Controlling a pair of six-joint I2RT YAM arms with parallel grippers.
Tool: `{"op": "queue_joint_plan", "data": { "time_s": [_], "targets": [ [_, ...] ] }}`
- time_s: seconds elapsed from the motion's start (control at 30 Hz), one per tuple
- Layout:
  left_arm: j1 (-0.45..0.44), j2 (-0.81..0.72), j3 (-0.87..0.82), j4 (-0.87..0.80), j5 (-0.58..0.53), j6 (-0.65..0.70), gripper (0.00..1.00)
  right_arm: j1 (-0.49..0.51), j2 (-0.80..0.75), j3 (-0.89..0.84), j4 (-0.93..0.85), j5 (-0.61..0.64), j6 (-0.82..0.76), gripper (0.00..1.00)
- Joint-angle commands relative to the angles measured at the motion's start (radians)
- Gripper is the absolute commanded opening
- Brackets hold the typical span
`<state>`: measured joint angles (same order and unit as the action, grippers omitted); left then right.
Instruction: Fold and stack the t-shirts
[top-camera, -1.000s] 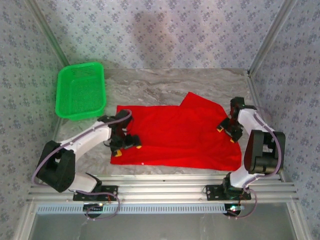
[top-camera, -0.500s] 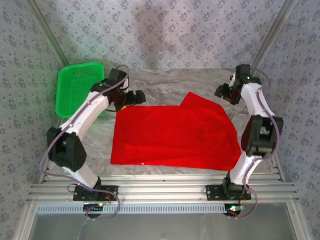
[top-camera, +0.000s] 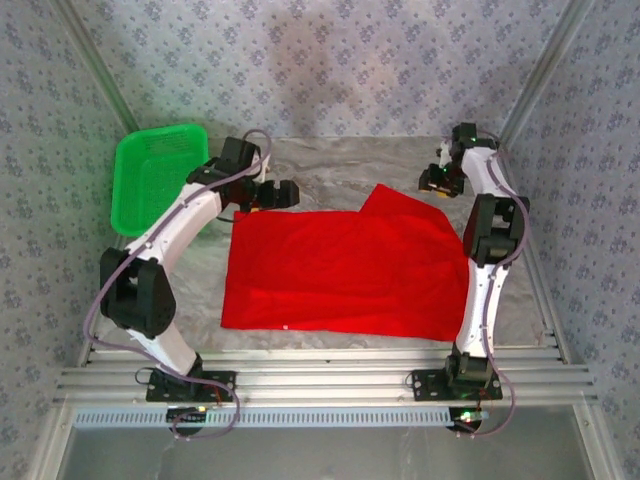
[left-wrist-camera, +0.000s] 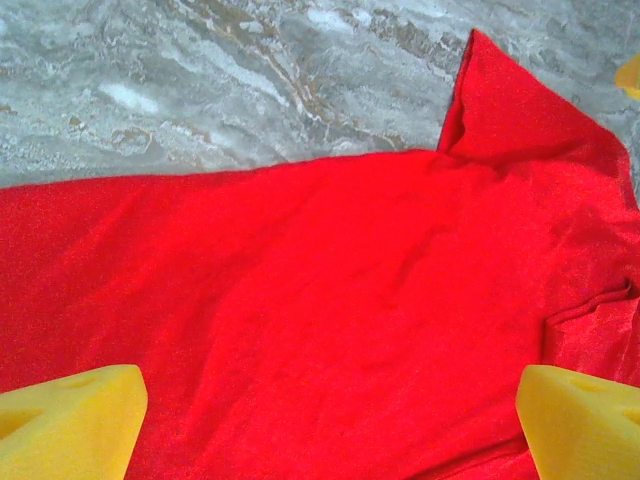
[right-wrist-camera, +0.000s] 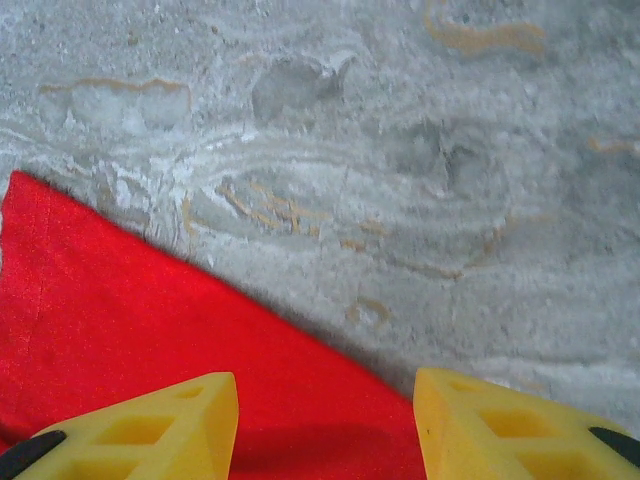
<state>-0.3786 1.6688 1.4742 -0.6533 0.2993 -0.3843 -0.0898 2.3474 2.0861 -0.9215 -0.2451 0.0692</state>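
Red t-shirt (top-camera: 350, 270) spread flat on the desk (top-camera: 330, 165) — looks soft, light, limp, prone to bunching. Near its far left edge, left fingers (left-wrist-camera: 70, 420) wide apart; right fingers (right-wrist-camera: 150, 420) apart, empty, over the far right sleeve edge — probably best pinched at those far corners.

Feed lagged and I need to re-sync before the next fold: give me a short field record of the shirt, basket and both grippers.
t-shirt: red, spread flat on the table, folded in half lengthwise, no print showing
sleeve: far-right one juts toward the back wall
left gripper: open, by the shirt's far edge near its left end, holding nothing
right gripper: fingers apart, over the sleeve's far edge, holding nothing
basket: green, far left, empty, apart from the shirt
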Motion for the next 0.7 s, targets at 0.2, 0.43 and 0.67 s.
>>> {"op": "queue_joint_plan", "data": {
  "time_s": [0.2,0.43,0.67],
  "targets": [
    [0.044,-0.129,-0.088,-0.017,-0.049,-0.004,0.95,0.005,0.073,0.035,-0.057,0.027,-0.06,0.5],
    [0.061,-0.185,-0.125,-0.051,-0.08,-0.005,0.95,0.01,0.114,0.037,-0.059,0.055,-0.069,0.46],
    [0.088,-0.237,-0.174,-0.06,-0.1,-0.014,0.95,0.022,0.146,0.049,-0.073,0.053,-0.074,0.45]
  ]
}}
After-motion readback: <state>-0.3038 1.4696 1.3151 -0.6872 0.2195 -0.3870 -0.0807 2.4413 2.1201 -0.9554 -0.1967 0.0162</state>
